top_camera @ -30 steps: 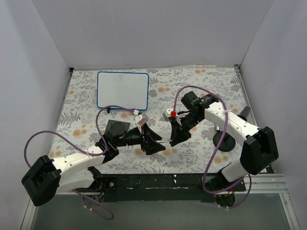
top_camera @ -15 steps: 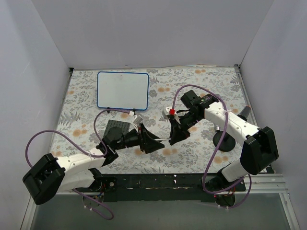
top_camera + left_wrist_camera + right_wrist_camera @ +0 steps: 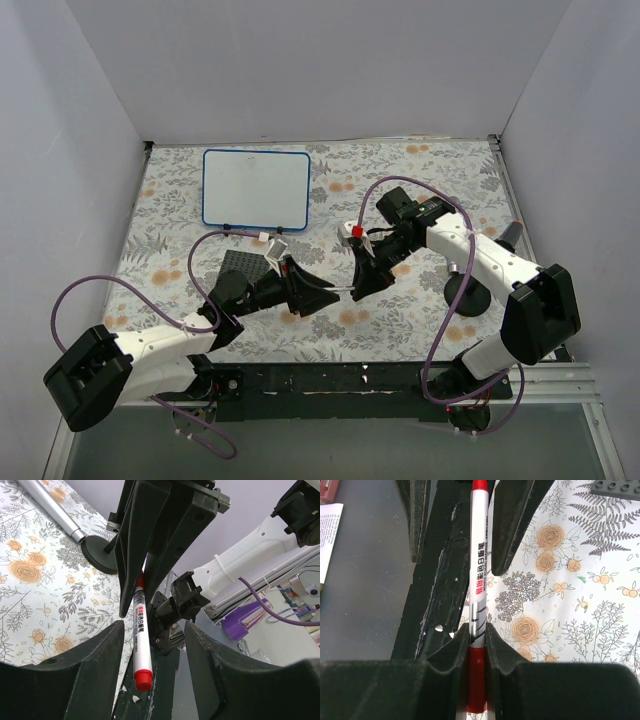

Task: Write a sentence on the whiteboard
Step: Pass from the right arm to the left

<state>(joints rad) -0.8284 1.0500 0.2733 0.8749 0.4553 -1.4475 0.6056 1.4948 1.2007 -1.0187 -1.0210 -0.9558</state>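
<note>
The whiteboard [image 3: 255, 188] lies at the back left, white with a blue rim. I see no red lettering on it. My right gripper [image 3: 361, 287] [image 3: 478, 630] is shut on a white marker with red ends [image 3: 479, 575] and holds it above the table. The marker [image 3: 340, 291] points toward my left gripper [image 3: 320, 288]. In the left wrist view my left gripper [image 3: 154, 627] is open, and the marker's red end [image 3: 143, 680] hangs between its fingers [image 3: 75, 675], nearer the left one and touching neither. Those open fingers [image 3: 512, 520] show at the top of the right wrist view.
A dark grey studded plate [image 3: 243, 267] lies just in front of the whiteboard, under the left arm; its corner shows in the right wrist view [image 3: 617, 489]. A black round stand [image 3: 467, 296] with a silver rod [image 3: 50, 505] sits at the right. Purple cables loop over both arms.
My left gripper has shifted a little up and to the left, still open around the marker's end. My right gripper has barely moved, still shut on the marker.
</note>
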